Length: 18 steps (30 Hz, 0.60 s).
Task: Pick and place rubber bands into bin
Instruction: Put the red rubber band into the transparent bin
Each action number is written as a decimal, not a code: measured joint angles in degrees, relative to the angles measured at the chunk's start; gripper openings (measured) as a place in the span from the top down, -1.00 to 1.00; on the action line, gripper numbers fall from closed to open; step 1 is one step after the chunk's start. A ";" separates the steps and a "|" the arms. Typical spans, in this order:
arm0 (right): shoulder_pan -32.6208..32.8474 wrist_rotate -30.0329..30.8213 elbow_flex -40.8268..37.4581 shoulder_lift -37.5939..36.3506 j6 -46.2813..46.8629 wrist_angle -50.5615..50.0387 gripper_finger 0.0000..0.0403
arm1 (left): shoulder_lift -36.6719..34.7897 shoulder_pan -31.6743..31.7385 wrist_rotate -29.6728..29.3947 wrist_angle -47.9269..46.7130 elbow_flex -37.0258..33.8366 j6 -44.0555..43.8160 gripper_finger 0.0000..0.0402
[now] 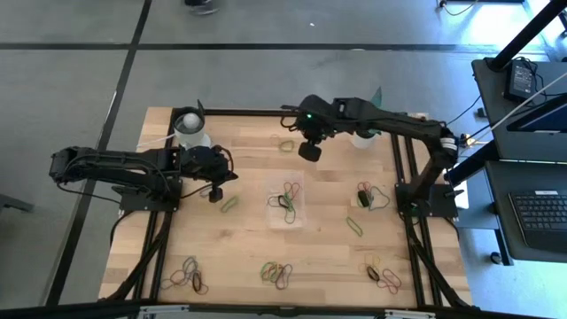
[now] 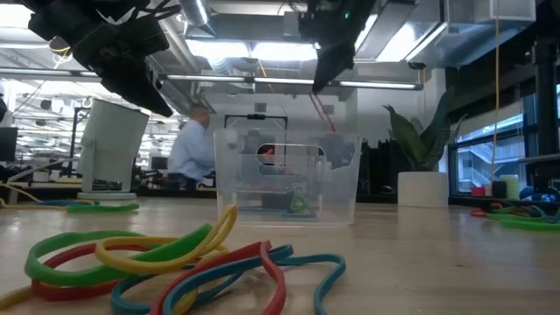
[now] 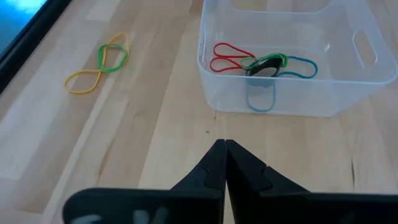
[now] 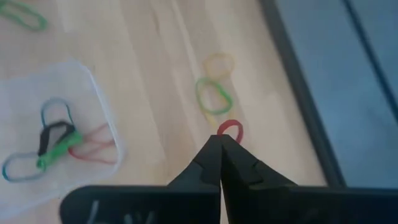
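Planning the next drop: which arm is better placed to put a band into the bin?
Right. The right pincer seems shut on a red rubber band, raised just beyond the bin. The left pincer is shut with nothing in it.

You can't count the bands (image 1: 285, 201) in the bin (image 1: 285, 221) from above; they're too small. Low down, the left arm (image 2: 114, 52) runs off the top edge, and the person (image 2: 192, 149) behind is a blur.
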 joint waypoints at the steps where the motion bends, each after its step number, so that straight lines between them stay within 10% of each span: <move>1: 0.83 0.84 0.00 -0.63 0.81 0.39 1.00 | 0.00 0.00 0.00 0.00 0.00 0.00 0.99; 18: 20.79 9.46 0.07 -8.96 6.91 6.22 1.00 | 0.07 -10.89 -7.74 0.00 4.60 -6.10 0.99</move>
